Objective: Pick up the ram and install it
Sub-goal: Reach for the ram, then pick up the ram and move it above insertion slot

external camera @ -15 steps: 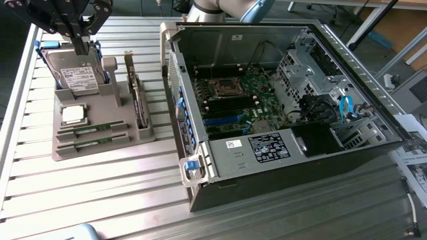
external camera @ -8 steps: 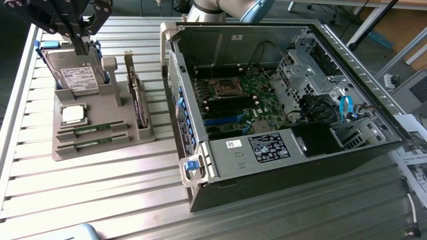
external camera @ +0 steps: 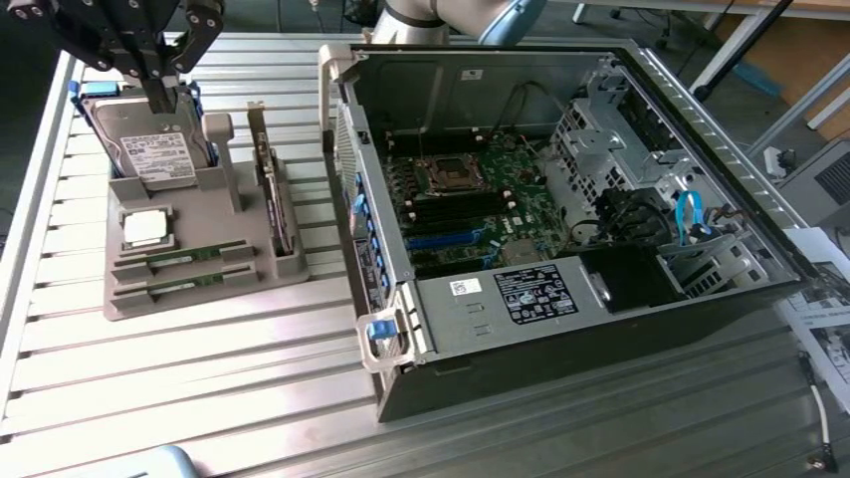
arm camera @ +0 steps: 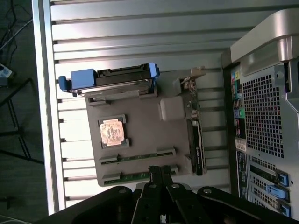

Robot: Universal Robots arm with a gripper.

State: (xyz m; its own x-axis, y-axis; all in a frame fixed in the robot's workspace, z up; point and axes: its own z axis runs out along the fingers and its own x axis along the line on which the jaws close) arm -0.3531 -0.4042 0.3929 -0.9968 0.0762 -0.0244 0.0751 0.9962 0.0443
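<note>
On the exterior view's left I have a strip of dark floor (external camera: 16,199); beside it starts the ribbed metal table (external camera: 199,388), its slats running across and catching the light. The gripper (external camera: 159,100) hangs over the far end of the grey tray (external camera: 199,304); its fingers are pressed together with nothing between them, and it is raised above the parts. Under it the hard drive (external camera: 153,144) in its blue caddy leans upright in the tray; nearer me lies the square processor chip (external camera: 143,227); nearer still the first ram stick (external camera: 177,258) and the second ram stick (external camera: 177,287) lie flat in their slots, side by side, both untouched. On the tray's right edge the dark expansion card (external camera: 275,199) stands on edge.

From the wrist view I see the gripper (arm camera: 160,171) closed, its tips over the tray (arm camera: 140,126) edge just beside the second ram stick (arm camera: 135,176); the first ram stick (arm camera: 140,155) sits between that one and the processor chip (arm camera: 112,132); dark floor (arm camera: 16,116) with loose cables lies past the table (arm camera: 140,28) rim.

Further right the computer case (external camera: 465,65) lies open on its side, touching the table; the motherboard (external camera: 492,189) shows inside; a blue cable (external camera: 688,214) loops by the drive cage. At the far right printed papers (external camera: 826,324) rest beside the case; a brown board (external camera: 797,55) stands behind.
</note>
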